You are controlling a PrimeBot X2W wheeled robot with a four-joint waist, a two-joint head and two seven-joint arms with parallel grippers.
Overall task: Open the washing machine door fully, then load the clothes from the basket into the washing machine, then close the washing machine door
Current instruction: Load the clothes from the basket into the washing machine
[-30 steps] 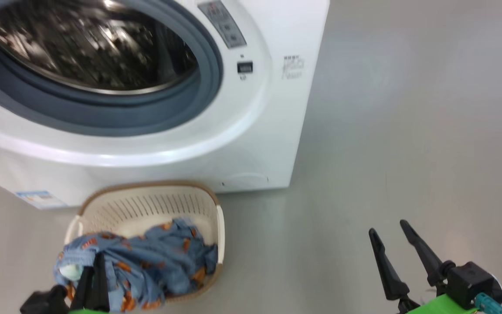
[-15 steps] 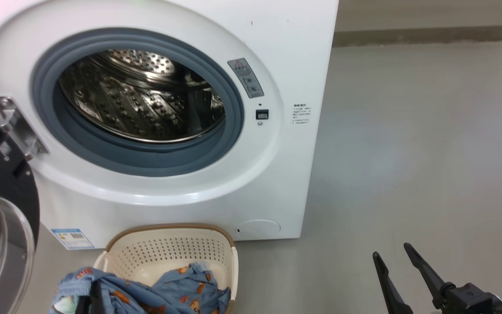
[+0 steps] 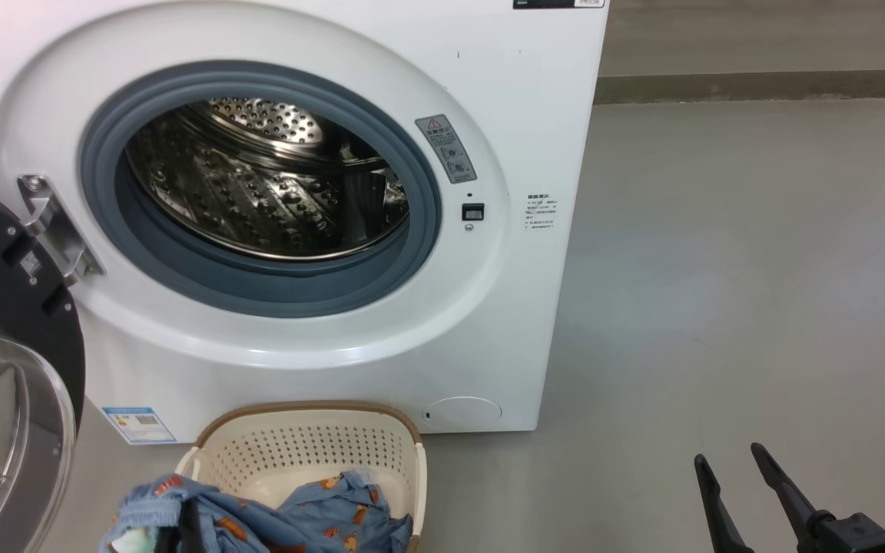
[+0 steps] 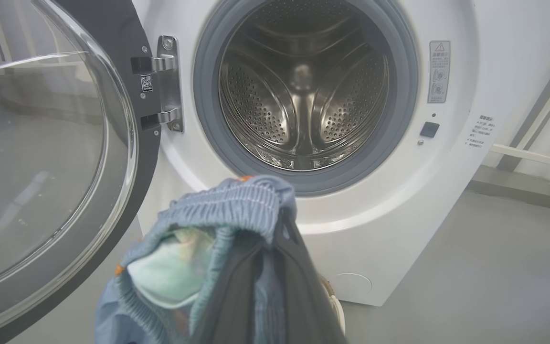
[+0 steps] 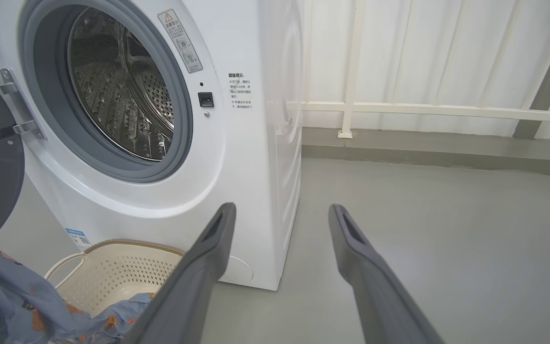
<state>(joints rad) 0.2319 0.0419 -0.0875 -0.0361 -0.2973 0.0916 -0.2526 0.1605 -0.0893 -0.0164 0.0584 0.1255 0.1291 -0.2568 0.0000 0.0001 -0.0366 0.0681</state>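
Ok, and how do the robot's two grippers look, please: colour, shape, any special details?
The right gripper has two long, slim, dark grey fingers that narrow toward the tips, each with a narrow recess near its tip. In the head view they look black and rise from a black block. The left gripper has the same dark fingers, only partly visible.

A bare laundry room: a big white front-loading washing machine (image 3: 488,322) stands on smooth grey floor (image 3: 757,269), a cream rail (image 5: 447,111) along the white ribbed wall (image 5: 423,57).

grey floor (image 5: 447,229) | white rail (image 5: 437,111) | pale panelled wall (image 5: 423,48)
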